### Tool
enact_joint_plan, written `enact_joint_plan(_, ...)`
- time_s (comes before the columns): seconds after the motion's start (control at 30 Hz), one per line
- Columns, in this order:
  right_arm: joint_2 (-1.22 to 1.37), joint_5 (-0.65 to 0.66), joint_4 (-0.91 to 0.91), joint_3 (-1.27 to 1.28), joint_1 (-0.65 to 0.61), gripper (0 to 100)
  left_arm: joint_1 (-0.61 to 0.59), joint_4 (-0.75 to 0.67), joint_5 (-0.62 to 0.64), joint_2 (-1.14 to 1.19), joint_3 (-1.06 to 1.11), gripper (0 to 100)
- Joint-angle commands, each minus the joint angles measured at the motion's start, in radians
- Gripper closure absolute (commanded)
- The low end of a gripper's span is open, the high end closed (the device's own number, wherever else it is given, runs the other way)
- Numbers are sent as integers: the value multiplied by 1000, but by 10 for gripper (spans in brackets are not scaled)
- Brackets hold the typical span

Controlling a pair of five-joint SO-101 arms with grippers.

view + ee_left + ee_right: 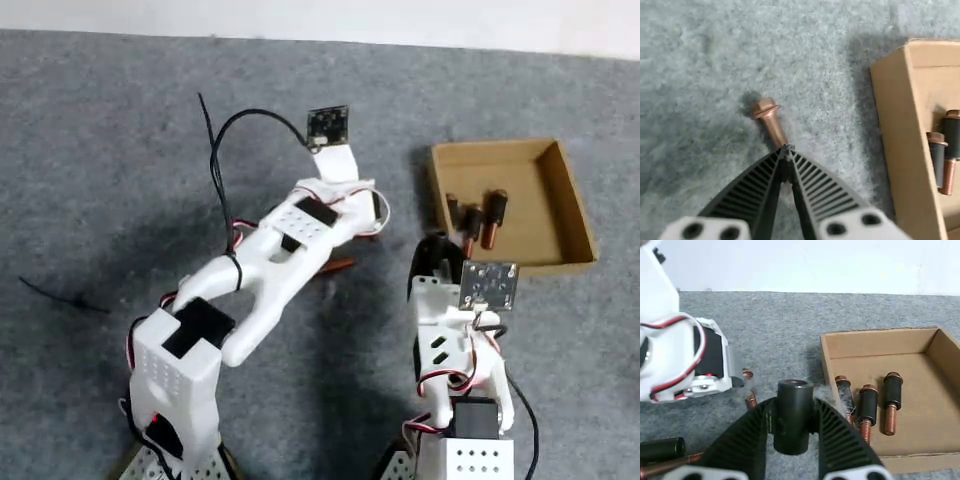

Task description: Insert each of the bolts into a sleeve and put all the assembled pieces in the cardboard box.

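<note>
Carpet (715, 60), left fingers (755, 190): nothing, right fingers (840, 440): sleeve (794, 415)

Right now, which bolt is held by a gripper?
None: the bare bolt at the left gripper's tips lies on the carpet; the three in the cardboard box sit in sleeves, ungripped.

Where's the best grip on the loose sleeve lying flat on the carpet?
Probably mid-barrel, from above, with the fingers straddling its round wall. The sleeve lies on its side, so its flanks are exposed and its ends sit low. A bolt lies close alongside, so one finger has little room there.
</note>
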Motion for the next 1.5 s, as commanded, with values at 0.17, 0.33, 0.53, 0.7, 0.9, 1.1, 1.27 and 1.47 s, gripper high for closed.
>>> enact_joint_plan(0.17,-21,-11,1,82,18,993,25,11,55,-12,-51,819)
enact_joint_plan(0.33,-21,-9,1,82,18,993,21,11,55,-10,-51,819)
enact_joint_plan(0.53,-21,-9,1,82,16,993,18,75,57,-8,-58,819)
enact_joint_plan(0.7,-21,-9,1,82,16,993,18,75,57,-7,-58,816)
enact_joint_plan(0.9,-21,-9,-1,82,15,993,16,101,57,139,-188,816)
enact_joint_plan(1.1,-21,-9,-1,82,15,993,16,267,57,297,-432,818)
enact_joint_plan(1.27,-21,-9,-1,82,15,993,-15,336,129,355,-527,818)
enact_joint_plan(1.47,-21,-9,-1,82,15,993,-30,397,175,406,-604,818)
